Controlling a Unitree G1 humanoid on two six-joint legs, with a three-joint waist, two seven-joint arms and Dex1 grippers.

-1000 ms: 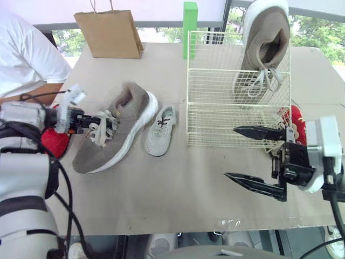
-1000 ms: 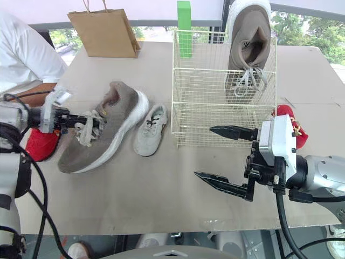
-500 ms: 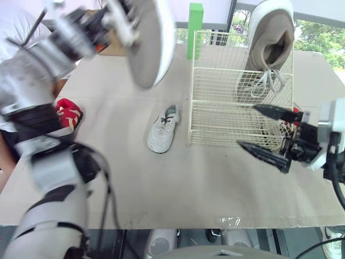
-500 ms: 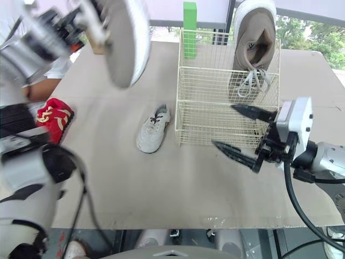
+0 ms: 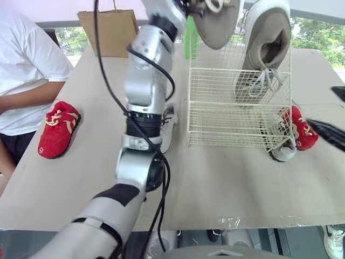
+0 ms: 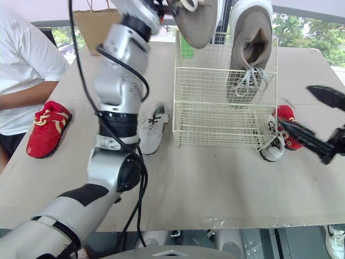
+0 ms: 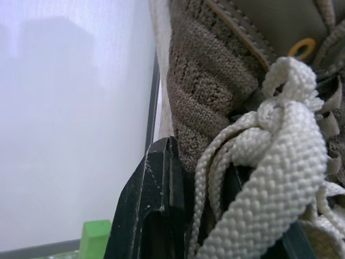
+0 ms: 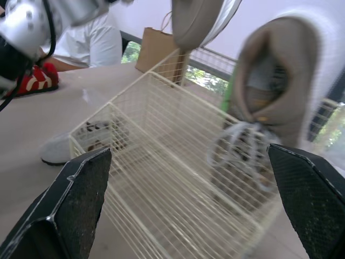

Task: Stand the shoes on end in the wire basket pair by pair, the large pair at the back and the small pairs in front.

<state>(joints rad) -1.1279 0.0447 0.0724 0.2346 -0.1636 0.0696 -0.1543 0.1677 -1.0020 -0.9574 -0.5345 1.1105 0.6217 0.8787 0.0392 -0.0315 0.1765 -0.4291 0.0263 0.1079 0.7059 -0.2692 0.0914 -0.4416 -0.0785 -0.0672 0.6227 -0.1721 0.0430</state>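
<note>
Taupe knit sneaker (image 5: 215, 21), clamped at its laces between the closed fingers of the left gripper (image 7: 215, 178), held above the left side of the wire basket (image 5: 237, 108), beside its mate (image 5: 267, 48) standing on end inside. Right gripper (image 6: 295, 106) spread wide, empty, right of the basket.

The two eye views look forward and down over the worktop (image 5: 226, 186), sharing the wire basket (image 5: 237, 116). The left wrist view sits hard against the raised shoe (image 7: 210, 97) and its laces (image 7: 280, 162). The right wrist view faces the same basket from close and low.
</note>
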